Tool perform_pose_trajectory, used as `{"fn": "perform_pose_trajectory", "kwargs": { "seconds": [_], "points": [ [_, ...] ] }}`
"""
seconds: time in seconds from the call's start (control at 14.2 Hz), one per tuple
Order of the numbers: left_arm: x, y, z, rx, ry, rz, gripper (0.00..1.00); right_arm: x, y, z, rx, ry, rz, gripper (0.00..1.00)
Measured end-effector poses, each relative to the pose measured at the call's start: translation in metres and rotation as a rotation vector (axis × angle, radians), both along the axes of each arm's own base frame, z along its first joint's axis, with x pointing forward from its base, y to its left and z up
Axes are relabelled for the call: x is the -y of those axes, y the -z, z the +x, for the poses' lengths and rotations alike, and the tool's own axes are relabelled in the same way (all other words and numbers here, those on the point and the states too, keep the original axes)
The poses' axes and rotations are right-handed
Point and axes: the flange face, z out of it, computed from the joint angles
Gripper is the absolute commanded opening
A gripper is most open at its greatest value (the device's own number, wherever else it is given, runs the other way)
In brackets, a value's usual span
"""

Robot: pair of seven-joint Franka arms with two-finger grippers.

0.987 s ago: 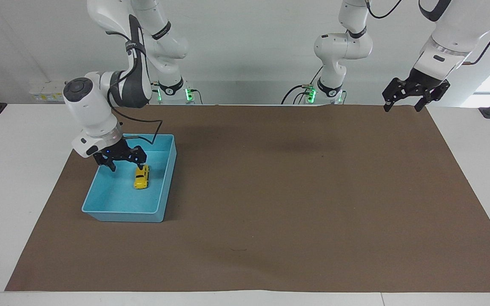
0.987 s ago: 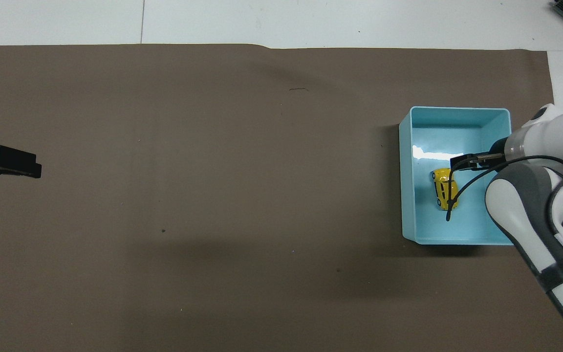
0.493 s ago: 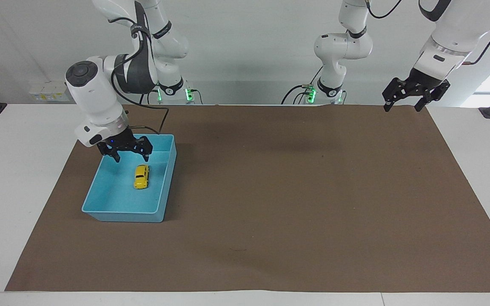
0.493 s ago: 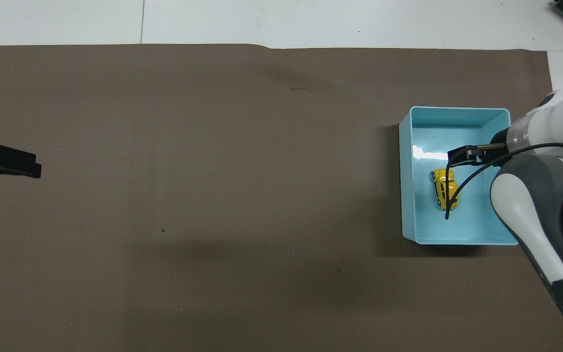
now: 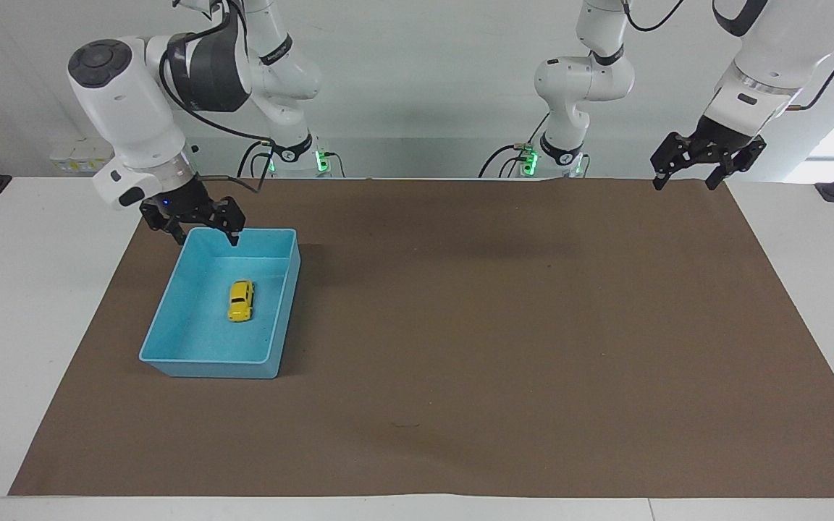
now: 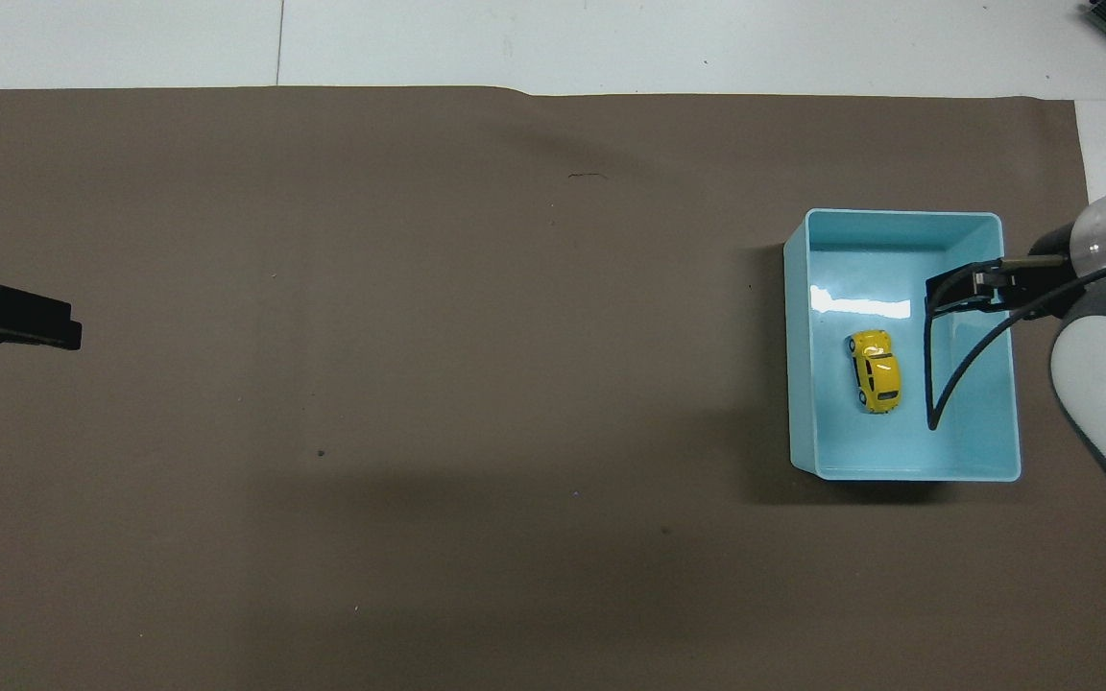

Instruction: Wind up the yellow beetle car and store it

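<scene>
1. We see the yellow beetle car [image 5: 241, 301] lying on its wheels on the floor of the light-blue bin [image 5: 171, 358], about mid-bin, touching no wall.
2. The bin sits on the brown mat [image 5: 504, 340] toward the right arm's end of the table [image 5: 11, 289].
3. Right gripper [image 5: 208, 234] hangs in the air over the bin, well clear of the car; nothing between its fingers.
4. Right claw is spread: two fingertips stand apart in the facing view.
5. The car lies nearer the robots than the spot under the right gripper, and lower; no contact between them.
6. In the overhead view the car [image 6: 876, 370] shows lengthwise along the bin [image 6: 800, 384], while the right gripper [image 6: 964, 288] covers the bin's wall toward the right arm's end of the table.
7. A black cable [image 6: 947, 365] from the right arm hangs across the bin in the overhead view, beside the car; we cannot tell whether it touches the bin.
8. Left gripper [image 5: 686, 181] waits up in the air over the mat at the left arm's end, well apart from bin and car.
9. Left claw is spread too, empty; in the overhead view only its tip [image 6: 15, 318] shows at the frame's edge.
</scene>
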Motion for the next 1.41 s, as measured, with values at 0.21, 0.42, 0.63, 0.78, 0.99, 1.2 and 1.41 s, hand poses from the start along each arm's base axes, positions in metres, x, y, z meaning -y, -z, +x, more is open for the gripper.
{"fn": "perform_pose_trajectory", "kwargs": {
  "seconds": [0.21,0.42,0.63,0.78,0.99,1.2,1.41],
  "points": [
    [0.000,0.000,0.000,0.000,0.000,0.000,1.00,0.006,-0.016,-0.004,0.005,-0.001,-0.002,1.00],
    [0.000,0.000,0.000,0.000,0.000,0.000,1.00,0.003,-0.019,-0.004,0.010,-0.006,-0.002,1.00],
    [0.000,0.000,0.000,0.000,0.000,0.000,1.00,-0.006,-0.022,-0.005,0.014,-0.021,-0.004,1.00],
    [0.000,0.000,0.000,0.000,0.000,0.000,1.00,-0.006,-0.024,-0.008,0.002,-0.019,-0.008,1.00],
    [0.000,0.000,0.000,0.000,0.000,0.000,1.00,0.004,-0.042,-0.015,-0.016,-0.017,-0.011,1.00],
    [0.000,0.000,0.000,0.000,0.000,0.000,1.00,0.004,-0.059,-0.023,-0.023,-0.023,-0.008,1.00],
    [0.000,0.000,0.000,0.000,0.000,0.000,1.00,-0.004,-0.063,-0.025,-0.017,-0.032,0.023,1.00]
  ]
}}
